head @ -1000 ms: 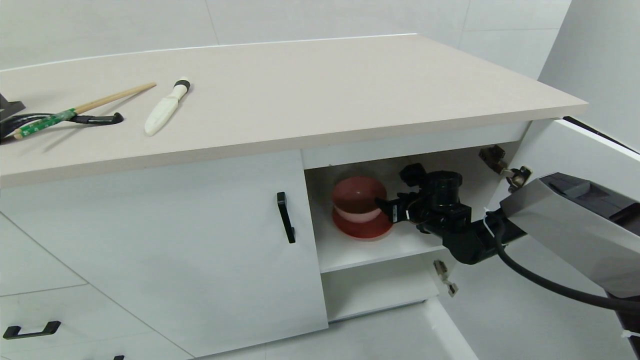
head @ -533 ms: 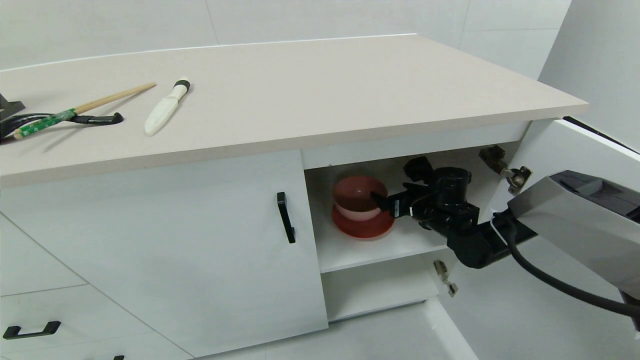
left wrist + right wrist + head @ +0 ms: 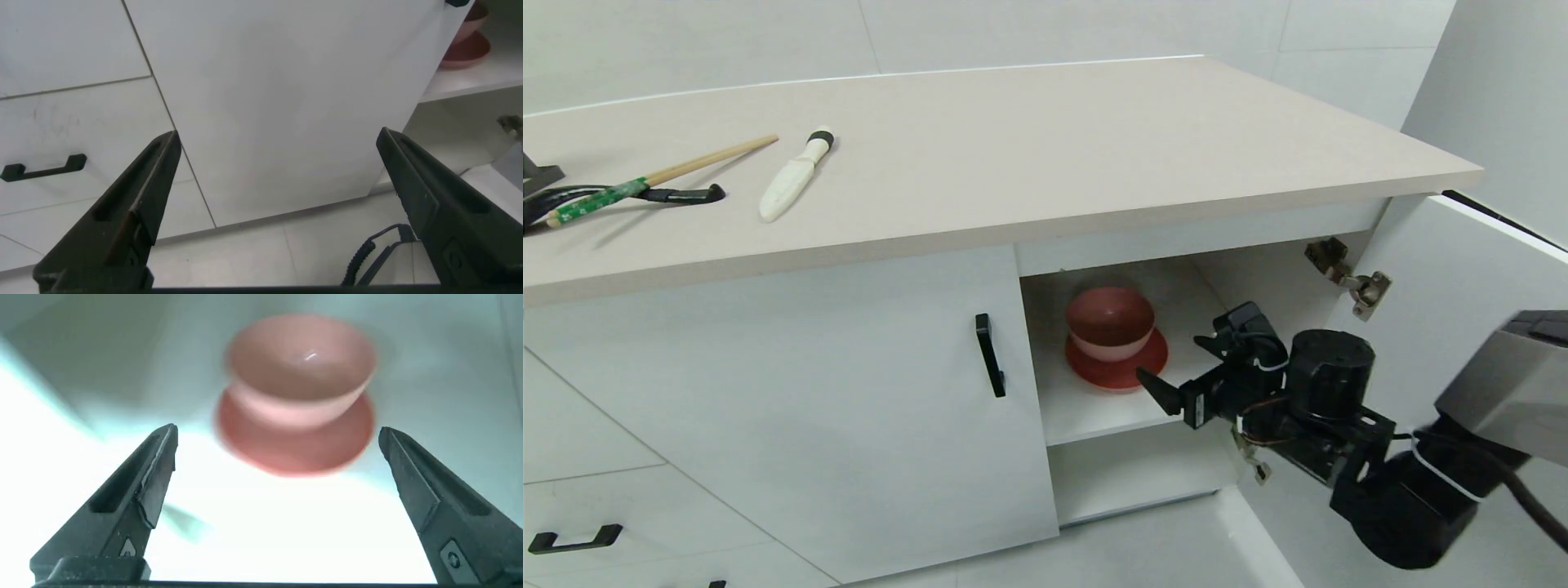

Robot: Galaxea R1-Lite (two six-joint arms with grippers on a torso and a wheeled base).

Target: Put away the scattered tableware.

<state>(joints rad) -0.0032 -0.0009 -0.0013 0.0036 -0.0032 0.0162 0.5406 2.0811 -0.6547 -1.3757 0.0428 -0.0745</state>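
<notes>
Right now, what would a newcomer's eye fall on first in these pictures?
The pink round bowl sitting on a red plate, on the upper shelf of the open white cabinet. Just outside it hangs the right gripper, open and empty. On the beige countertop, wooden chopsticks with a green band and a white utensil with a black end lie at the robot's left.

My right claw (image 3: 1180,367) is matte black, with two wedge-shaped fingers (image 3: 1158,390) and a round black cylinder (image 3: 1327,359) behind them. A white tie (image 3: 1437,478) rings the black wrist, and my forearm (image 3: 1511,384) is silver-grey. My left claw (image 3: 278,137) has the same dark tapered fingers, with a coiled black cable (image 3: 359,257) near it.
</notes>
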